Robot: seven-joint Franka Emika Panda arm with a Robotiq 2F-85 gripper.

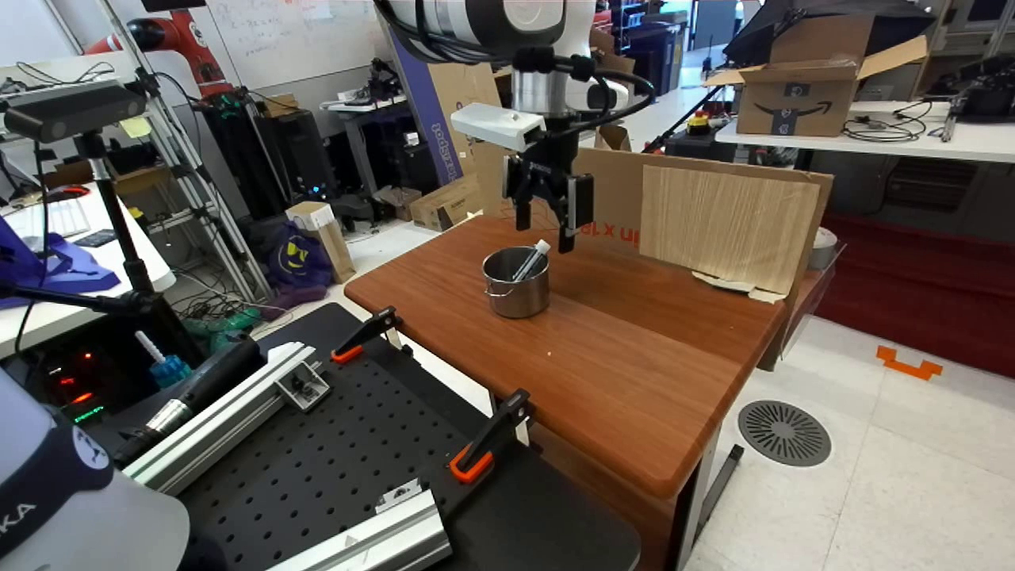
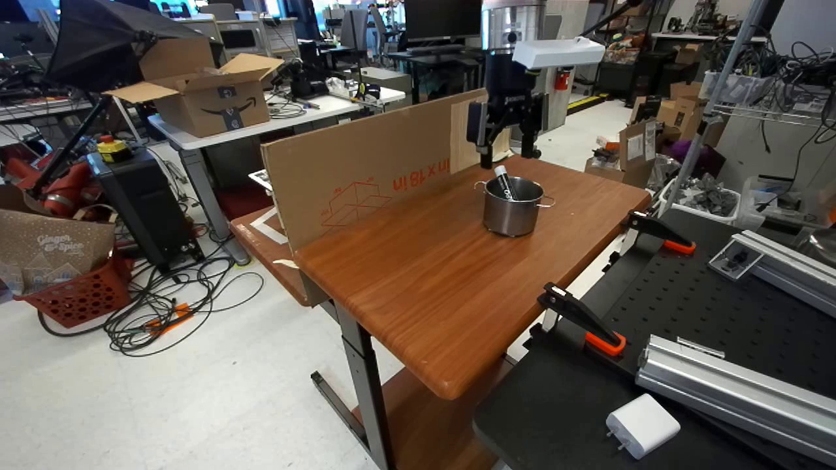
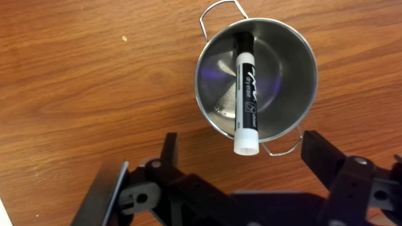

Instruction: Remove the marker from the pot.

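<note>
Marker (image 1: pixel 532 261): lower end hidden by pot (image 1: pixel 518 300) in both exterior views | claw (image 3: pixel 241 142): partly blurred, cut off by wrist view's bottom edge | arm (image 2: pixel 513 27): cut off at top in both exterior views | speck (image 3: pixel 124 38): upper left of wrist view, too small to identify | whiteboard writing (image 1: pixel 266 44): upper left of an exterior view, illegible

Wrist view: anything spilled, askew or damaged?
The marker slants in the pot, white end jutting out: odd contents for cookware. A small pale fleck stands out on the brown tabletop; crumb or chip, can't tell. No spill shows.
</note>
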